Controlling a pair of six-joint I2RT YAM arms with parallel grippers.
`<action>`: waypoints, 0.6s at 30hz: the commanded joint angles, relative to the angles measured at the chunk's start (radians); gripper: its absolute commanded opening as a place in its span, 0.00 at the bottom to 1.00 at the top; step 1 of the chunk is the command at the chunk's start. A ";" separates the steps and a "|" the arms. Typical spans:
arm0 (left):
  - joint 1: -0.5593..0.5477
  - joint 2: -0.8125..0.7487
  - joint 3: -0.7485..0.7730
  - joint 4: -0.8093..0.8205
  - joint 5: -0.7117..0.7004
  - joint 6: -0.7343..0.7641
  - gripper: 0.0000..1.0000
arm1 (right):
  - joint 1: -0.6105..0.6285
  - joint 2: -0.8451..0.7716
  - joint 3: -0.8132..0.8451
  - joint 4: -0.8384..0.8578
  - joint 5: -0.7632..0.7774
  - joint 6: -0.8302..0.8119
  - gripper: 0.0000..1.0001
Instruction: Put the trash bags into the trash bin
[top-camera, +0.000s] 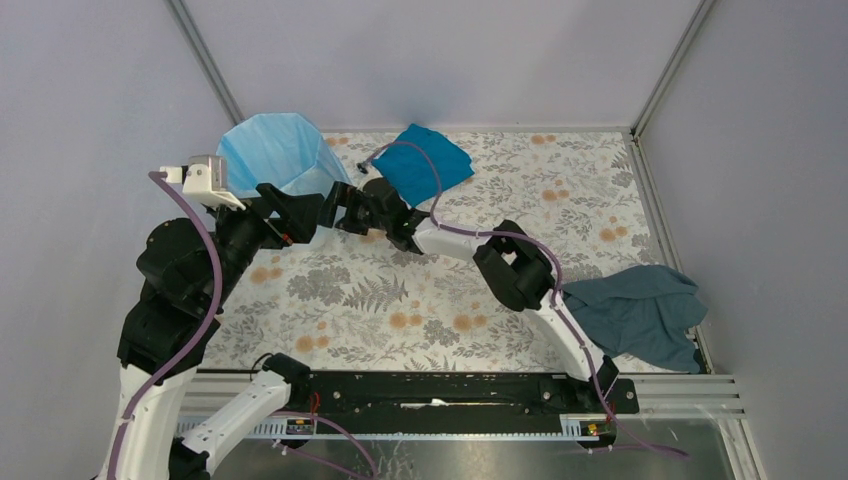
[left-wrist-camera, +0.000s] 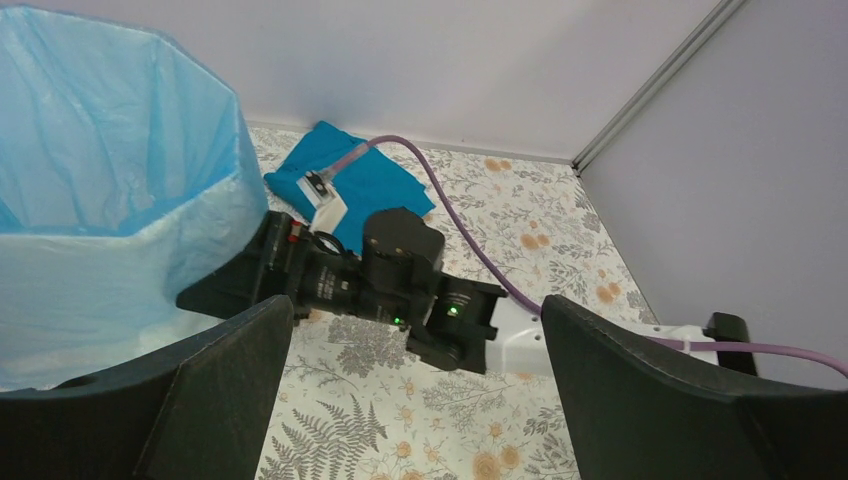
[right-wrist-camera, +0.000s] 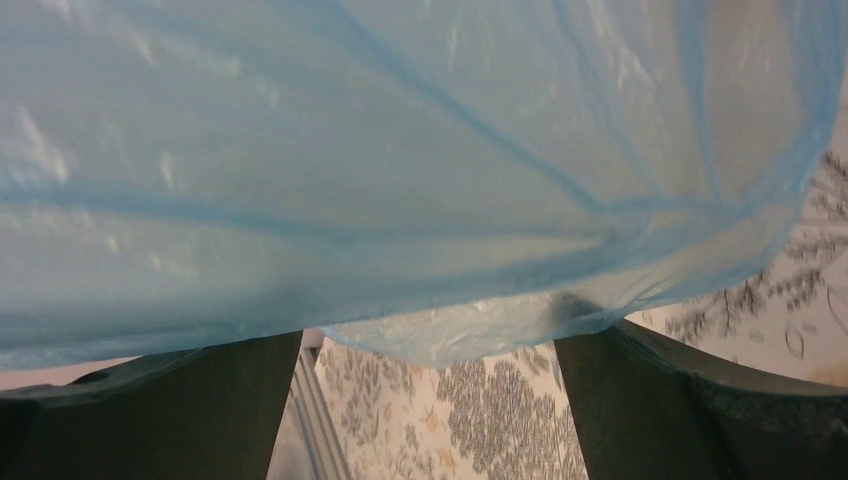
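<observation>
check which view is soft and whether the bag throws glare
right wrist: the trash bag fills the frame, slightly soft, with faint white glints; left wrist: scene sharp, own fingers dark and soft-edged; top external: even light, no glare

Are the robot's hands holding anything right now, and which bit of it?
Nothing is pinched. The left gripper is open and empty. The right gripper is open too; the trash bag's loose lower edge just hangs in front of its spread fingers.
</observation>
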 joint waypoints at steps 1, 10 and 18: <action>0.000 -0.012 0.015 0.016 0.021 -0.003 0.99 | 0.009 0.095 0.217 -0.089 -0.009 -0.057 1.00; -0.001 -0.018 0.018 0.025 -0.001 -0.011 0.99 | 0.019 -0.060 0.152 -0.192 -0.007 -0.127 1.00; -0.001 -0.064 0.008 0.105 -0.051 0.004 0.99 | 0.019 -0.542 -0.282 -0.329 0.085 -0.350 1.00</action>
